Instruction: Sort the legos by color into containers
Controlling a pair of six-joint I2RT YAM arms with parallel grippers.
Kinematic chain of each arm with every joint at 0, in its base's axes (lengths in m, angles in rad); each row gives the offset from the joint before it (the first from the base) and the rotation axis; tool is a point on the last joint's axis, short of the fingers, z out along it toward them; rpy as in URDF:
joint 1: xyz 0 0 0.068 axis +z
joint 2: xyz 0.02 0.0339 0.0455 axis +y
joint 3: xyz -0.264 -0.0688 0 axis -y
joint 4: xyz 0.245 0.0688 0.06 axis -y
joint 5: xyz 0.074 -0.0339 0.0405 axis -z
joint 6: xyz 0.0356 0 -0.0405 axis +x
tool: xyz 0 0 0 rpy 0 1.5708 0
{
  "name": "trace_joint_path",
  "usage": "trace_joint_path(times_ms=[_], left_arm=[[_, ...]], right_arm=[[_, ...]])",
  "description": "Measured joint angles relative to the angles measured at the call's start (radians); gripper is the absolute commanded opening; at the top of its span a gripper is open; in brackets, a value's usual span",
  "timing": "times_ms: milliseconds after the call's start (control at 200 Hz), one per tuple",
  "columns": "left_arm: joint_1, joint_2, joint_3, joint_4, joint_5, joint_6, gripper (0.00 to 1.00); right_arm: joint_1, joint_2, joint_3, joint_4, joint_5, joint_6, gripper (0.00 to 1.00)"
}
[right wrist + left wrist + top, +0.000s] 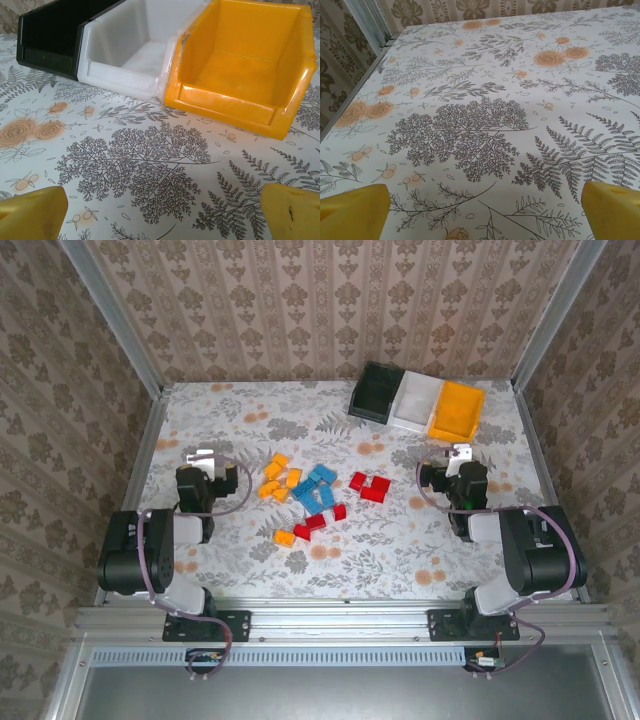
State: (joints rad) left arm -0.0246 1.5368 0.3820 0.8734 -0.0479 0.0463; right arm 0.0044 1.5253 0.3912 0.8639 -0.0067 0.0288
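Legos lie in a loose pile mid-table: orange-yellow ones (280, 478) on the left, light blue ones (315, 490) in the middle, red ones (371, 486) on the right, plus more red (316, 523) and one orange-yellow (284, 537) nearer the front. Three containers stand in a row at the back right: black (375, 392), white (416, 400) and orange-yellow (456, 409); in the right wrist view the black (47, 30), white (125, 50) and orange-yellow (240, 65) containers all look empty. My left gripper (203, 458) is open, left of the pile. My right gripper (458, 454) is open, right of the pile, in front of the containers. Both grippers (485, 212) (162, 212) hold nothing.
The table wears a floral cloth (330, 570). Metal frame rails run along its left edge (140, 460) and right edge (540, 460), with patterned walls behind. Bare cloth lies between the pile and the containers and in front of the pile.
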Motion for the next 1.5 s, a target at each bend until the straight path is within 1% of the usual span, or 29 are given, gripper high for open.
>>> trace_joint_path(times_ms=[1290, 1355, 1495], left_arm=[[0.000, 0.000, 0.000, -0.011, 0.000, 0.000, 1.00], [0.000, -0.003, 0.009, -0.037, -0.001, 0.000, 1.00], [0.000, -0.048, 0.099, -0.202, -0.003, 0.000, 1.00]], right_arm=[[0.000, 0.000, 0.001, -0.001, 0.000, 0.001, 1.00], [0.000, 0.000, 0.001, -0.001, 0.005, 0.002, 1.00], [0.000, -0.003, 0.010, -0.039, 0.039, 0.012, 1.00]])
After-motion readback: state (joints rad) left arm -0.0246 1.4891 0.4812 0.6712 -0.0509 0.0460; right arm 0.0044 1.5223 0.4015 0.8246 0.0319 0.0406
